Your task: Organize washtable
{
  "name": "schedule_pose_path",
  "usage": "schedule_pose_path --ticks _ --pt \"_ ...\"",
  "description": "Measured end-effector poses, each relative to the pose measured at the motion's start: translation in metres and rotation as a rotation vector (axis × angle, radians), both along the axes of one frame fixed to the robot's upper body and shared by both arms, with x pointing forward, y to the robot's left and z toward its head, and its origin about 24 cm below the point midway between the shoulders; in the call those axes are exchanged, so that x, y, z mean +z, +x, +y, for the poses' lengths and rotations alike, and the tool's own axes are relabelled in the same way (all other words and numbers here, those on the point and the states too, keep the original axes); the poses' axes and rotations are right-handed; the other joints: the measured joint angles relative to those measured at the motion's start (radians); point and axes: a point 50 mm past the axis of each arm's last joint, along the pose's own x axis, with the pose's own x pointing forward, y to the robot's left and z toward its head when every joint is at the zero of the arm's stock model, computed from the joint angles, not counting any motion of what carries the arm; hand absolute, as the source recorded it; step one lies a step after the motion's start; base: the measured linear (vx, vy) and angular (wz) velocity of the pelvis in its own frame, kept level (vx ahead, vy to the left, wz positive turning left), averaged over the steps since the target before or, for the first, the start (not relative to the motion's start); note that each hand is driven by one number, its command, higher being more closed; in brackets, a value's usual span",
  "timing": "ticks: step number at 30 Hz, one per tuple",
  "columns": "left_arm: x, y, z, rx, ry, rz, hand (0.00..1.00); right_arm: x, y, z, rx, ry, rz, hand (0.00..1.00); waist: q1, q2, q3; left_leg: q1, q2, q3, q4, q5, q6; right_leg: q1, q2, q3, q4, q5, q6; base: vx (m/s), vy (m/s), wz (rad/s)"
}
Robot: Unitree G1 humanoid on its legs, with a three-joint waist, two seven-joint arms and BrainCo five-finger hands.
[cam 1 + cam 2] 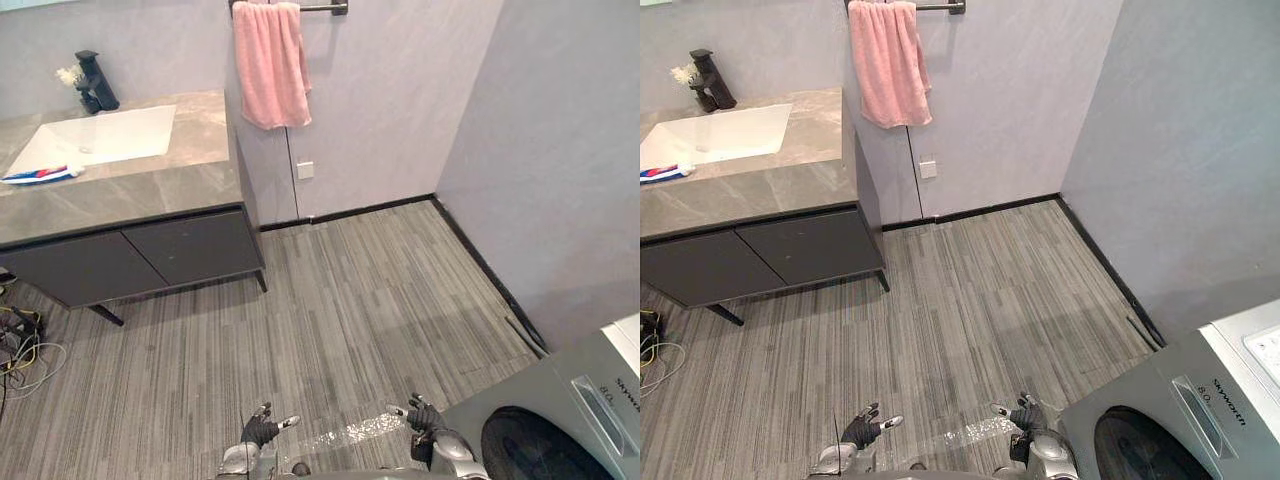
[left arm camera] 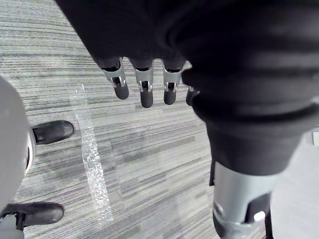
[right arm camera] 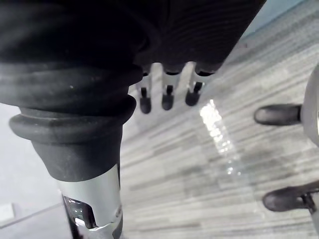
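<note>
Left hand (image 1: 262,429) and right hand (image 1: 426,416) hung relaxed, empty; tabletop (image 1: 140,190) well ahead of them, tube (image 1: 40,174) untouched, organizing judged unstarted.

Soft even light, with a glare streak on the floor (image 1: 340,300)

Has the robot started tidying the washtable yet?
Nothing looks done yet. A tube lies on the washtable at the sink's edge. Nothing is in hand: the left hand and right hand hang open over the floor, away from the washtable. Left to do: get to the washtable and put the tube in order.
</note>
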Motion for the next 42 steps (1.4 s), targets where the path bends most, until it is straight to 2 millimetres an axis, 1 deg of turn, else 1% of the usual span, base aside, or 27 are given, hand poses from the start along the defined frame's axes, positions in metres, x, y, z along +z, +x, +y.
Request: schedule_pose_path --ticks 5,10,16,18,22,24,25,26,27,28,29,30,31,32,33,34,35,36,37,38,39,40,41,42 --pt "0.0 0.0 0.001 0.046 -0.009 0.001 0.0 0.0 0.0 0.003 -0.037 0.03 0.001 0.0 0.0 -0.001 0.0 0.0 0.0 -0.005 0.0 0.0 0.0 0.007 0.001 -0.006 -0.01 0.0 0.0 0.0 -0.007 0.02" --pt "0.0 0.0 0.001 0.08 -0.02 -0.001 0.0 0.0 0.0 0.006 -0.014 0.03 0.0 0.0 0.001 -0.003 0.001 -0.015 0.0 -0.011 0.0 0.0 0.0 -0.003 0.002 -0.012 -0.015 0.0 0.0 0.0 -0.008 0.03" --pt "0.001 0.004 0.002 0.081 -0.016 -0.015 0.0 0.0 0.002 0.006 -0.027 0.037 -0.002 0.0 0.001 -0.015 0.008 -0.041 -0.002 -0.01 0.0 0.0 0.001 -0.024 0.002 -0.01 -0.017 0.001 -0.002 0.0 0.0 0.0" --pt "0.002 0.007 0.001 0.08 -0.016 -0.024 0.0 0.001 0.004 0.006 -0.031 0.035 -0.007 0.0 0.001 -0.019 0.012 -0.048 -0.002 -0.009 0.0 0.0 0.001 -0.037 0.002 -0.009 -0.017 0.001 -0.002 0.0 -0.006 -0.02" --pt "0.005 0.013 0.001 0.085 -0.015 -0.046 0.0 0.005 0.015 0.005 -0.039 0.022 -0.032 0.0 0.001 -0.027 0.023 -0.066 -0.006 0.002 0.001 -0.004 0.006 -0.057 -0.002 0.001 -0.013 0.003 -0.001 0.01 -0.003 -0.08" --pt "0.007 0.017 -0.001 0.092 -0.025 -0.068 0.0 0.007 0.02 0.002 -0.065 0.023 -0.046 0.0 0.002 -0.023 0.034 -0.066 -0.011 0.008 0.001 -0.016 0.022 -0.078 -0.015 0.002 0.038 -0.024 0.018 0.04 0.04 -0.03" --pt "0.009 0.02 -0.004 0.094 -0.03 -0.083 0.0 0.009 0.023 -0.001 -0.078 0.021 -0.058 0.0 0.001 -0.02 0.049 -0.058 -0.021 0.008 0.003 -0.031 0.031 -0.113 -0.037 -0.001 0.133 -0.07 0.032 0.04 0.087 -0.05" --pt "0.011 0.023 -0.006 0.093 -0.038 -0.098 0.0 0.011 0.025 -0.005 -0.082 0.011 -0.073 0.0 0.002 -0.019 0.074 -0.042 -0.032 0.008 0.001 -0.044 0.038 -0.172 -0.07 -0.012 0.287 -0.11 0.036 0.03 0.096 -0.07" --pt "0.012 0.025 -0.007 0.093 -0.041 -0.104 0.0 0.012 0.027 -0.006 -0.085 0.01 -0.08 0.0 0.003 -0.014 0.088 -0.03 -0.035 0.008 0.001 -0.054 0.048 -0.212 -0.089 -0.026 0.382 -0.118 0.04 0.03 0.11 -0.1" --pt "0.013 0.028 -0.007 0.094 -0.042 -0.112 0.0 0.014 0.029 -0.009 -0.095 0.009 -0.088 0.0 0.0 -0.008 0.113 -0.008 -0.038 0.003 0.007 -0.066 0.064 -0.304 -0.13 -0.059 0.57 -0.144 0.023 0.06 0.124 -0.07" --pt "0.013 0.029 -0.007 0.098 -0.043 -0.113 0.0 0.014 0.031 -0.007 -0.095 0.019 -0.095 0.0 -0.001 -0.006 0.124 0.005 -0.033 0.002 0.007 -0.078 0.062 -0.358 -0.148 -0.082 0.6 -0.159 0.026 0.1 0.128 -0.06" --pt "0.014 0.031 -0.006 0.1 -0.041 -0.117 0.0 0.015 0.033 -0.006 -0.094 0.022 -0.102 0.0 0.001 -0.002 0.128 0.007 -0.029 0.002 0.007 -0.082 0.058 -0.383 -0.152 -0.095 0.592 -0.159 0.026 0.15 0.116 -0.01" --pt "0.016 0.037 -0.003 0.114 -0.04 -0.131 0.0 0.018 0.038 -0.005 -0.099 0.029 -0.116 0.0 0.0 -0.004 0.136 0.014 -0.012 -0.001 0.007 -0.094 0.05 -0.42 -0.149 -0.125 0.534 -0.149 0.028 0.21 0.082 0.07" --pt "0.019 0.044 -0.001 0.119 -0.039 -0.15 0.0 0.02 0.042 -0.004 -0.097 0.032 -0.127 0.0 0.0 0.008 0.152 0.024 0.007 -0.004 0.008 -0.109 0.034 -0.445 -0.138 -0.155 0.44 -0.107 0.025 0.23 0.064 0.12" --pt "0.021 0.047 0.0 0.124 -0.04 -0.157 0.0 0.02 0.043 -0.003 -0.098 0.034 -0.131 0.0 -0.001 0.009 0.154 0.029 0.015 -0.005 0.008 -0.119 0.024 -0.454 -0.134 -0.175 0.38 -0.075 0.025 0.4 0.017 0.1" --pt "0.023 0.053 0.001 0.125 -0.037 -0.172 0.0 0.021 0.043 -0.003 -0.099 0.037 -0.132 0.0 -0.002 -0.013 0.154 0.049 0.02 -0.006 0.008 -0.141 0.002 -0.46 -0.133 -0.213 0.252 0.002 0.035 0.39 -0.023 0.1" --pt "0.025 0.056 0.001 0.126 -0.032 -0.18 0.0 0.019 0.041 -0.001 -0.1 0.043 -0.126 0.0 -0.003 -0.025 0.156 0.073 0.015 -0.007 0.008 -0.162 -0.025 -0.473 -0.135 -0.236 0.161 0.052 0.033 0.52 -0.079 0.11" --pt "0.025 0.057 0.0 0.124 -0.032 -0.182 0.0 0.019 0.041 0.0 -0.099 0.045 -0.123 0.0 -0.005 -0.035 0.156 0.084 0.014 -0.009 0.008 -0.175 -0.04 -0.477 -0.136 -0.238 0.137 0.068 0.027 0.48 -0.135 0.19" --pt "0.026 0.059 -0.001 0.121 -0.033 -0.186 0.0 0.018 0.038 -0.001 -0.098 0.045 -0.117 0.0 -0.009 -0.05 0.153 0.103 0.023 -0.016 0.03 -0.213 -0.063 -0.478 -0.133 -0.232 0.122 0.097 -0.012 0.51 -0.166 0.27" --pt "0.026 0.059 -0.001 0.12 -0.035 -0.188 0.0 0.018 0.037 -0.002 -0.098 0.042 -0.116 0.0 -0.013 -0.051 0.152 0.105 0.041 -0.018 0.057 -0.236 -0.081 -0.48 -0.126 -0.232 0.131 0.107 -0.036 0.61 -0.228 0.58" --pt "0.024 0.053 0.002 0.147 -0.036 -0.176 0.0 0.019 0.037 -0.005 -0.093 0.035 -0.128 0.0 -0.025 -0.036 0.132 0.073 0.112 -0.038 0.198 -0.297 -0.12 -0.464 -0.095 -0.236 0.172 0.178 -0.089 0.56 -0.223 0.54" --pt "0.023 0.052 0.002 0.154 -0.041 -0.173 0.0 0.019 0.037 -0.005 -0.091 0.033 -0.127 0.0 -0.025 -0.025 0.133 0.034 0.144 -0.037 0.293 -0.309 -0.141 -0.46 -0.084 -0.245 0.183 0.205 -0.105 0.88 -0.468 0.46" --pt "0.024 0.053 -0.002 0.183 -0.066 -0.177 0.0 0.021 0.041 -0.01 -0.084 0.017 -0.137 0.0 -0.014 0.021 0.133 -0.089 0.245 -0.044 0.584 -0.274 -0.15 -0.421 -0.032 -0.281 0.198 0.152 -0.133 0.75 -0.435 0.12" --pt "0.023 0.053 -0.003 0.202 -0.081 -0.175 0.0 0.021 0.041 -0.013 -0.076 0.005 -0.136 0.0 -0.007 0.039 0.14 -0.127 0.277 -0.046 0.7 -0.216 -0.123 -0.393 -0.016 -0.283 0.2 0.126 -0.135 0.9 -0.508 -0.03"
